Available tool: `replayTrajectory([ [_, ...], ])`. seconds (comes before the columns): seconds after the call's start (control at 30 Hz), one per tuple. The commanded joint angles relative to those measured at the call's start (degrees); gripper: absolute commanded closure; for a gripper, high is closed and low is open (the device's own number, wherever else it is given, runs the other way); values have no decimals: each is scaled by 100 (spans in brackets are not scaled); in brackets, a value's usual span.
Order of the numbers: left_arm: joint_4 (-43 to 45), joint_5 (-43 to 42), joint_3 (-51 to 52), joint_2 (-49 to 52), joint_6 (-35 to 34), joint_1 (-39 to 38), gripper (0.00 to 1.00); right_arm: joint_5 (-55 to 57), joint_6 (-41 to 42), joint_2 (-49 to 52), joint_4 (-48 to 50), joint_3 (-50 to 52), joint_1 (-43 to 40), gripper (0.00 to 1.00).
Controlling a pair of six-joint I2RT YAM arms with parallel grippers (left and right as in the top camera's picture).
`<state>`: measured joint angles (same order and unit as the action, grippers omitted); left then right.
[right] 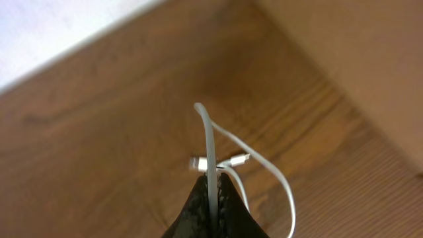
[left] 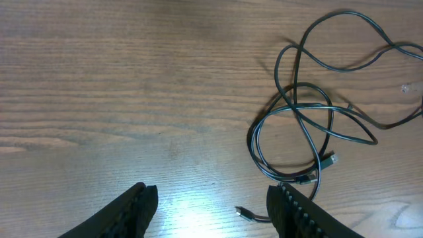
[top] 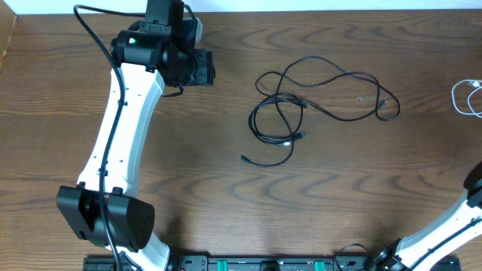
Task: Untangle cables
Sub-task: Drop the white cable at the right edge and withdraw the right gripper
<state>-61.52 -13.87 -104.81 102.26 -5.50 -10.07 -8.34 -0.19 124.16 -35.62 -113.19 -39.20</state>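
Observation:
Black cables [top: 301, 105] lie tangled in loose loops on the wooden table's middle. They also show in the left wrist view [left: 297, 132], with a small plug end [left: 242, 213] lying between my fingers. My left gripper [left: 211, 211] is open and empty, well above the table near the tangle's edge. In the overhead view it sits far back left [top: 197, 66]. A white cable [top: 467, 96] lies at the far right edge. My right gripper [right: 213, 188] is shut on the white cable [right: 210, 142], whose loop and plugs hang out.
The table's right edge and a pale floor show in the right wrist view [right: 59, 33]. The left arm's white links [top: 120, 143] stretch over the table's left part. The right arm's base [top: 444, 233] is at the front right.

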Motion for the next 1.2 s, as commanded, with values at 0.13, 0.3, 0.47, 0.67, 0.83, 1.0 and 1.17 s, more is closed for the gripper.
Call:
replayTrajectory([
  [0.13, -11, -72, -105, -109, 96, -4, 41, -87, 315, 422, -256, -44, -59, 13],
  [0.3, -7, -72, -105, -109, 98, -4, 41, -197, 302, 153, -564, -168, -55, 1],
  [0.47, 28, -72, -105, -109, 96, -4, 41, -627, 227, -433, -1071, -632, -33, 1],
  [0.67, 22, -72, -105, -109, 98, -4, 41, -660, 225, -1231, -1368, -898, 72, 1],
  [0.83, 7, -74, -105, -109, 101, -17, 41, -925, 225, -1445, -1705, -898, 92, 1],
  [1.0, 33, -81, -105, -61, 192, -297, 41, -1563, -83, -1434, -2188, -894, 262, 1],
  [1.17, 291, -365, -105, 273, 247, -778, 41, -1818, -337, -1434, -2428, -894, 693, 1],
])
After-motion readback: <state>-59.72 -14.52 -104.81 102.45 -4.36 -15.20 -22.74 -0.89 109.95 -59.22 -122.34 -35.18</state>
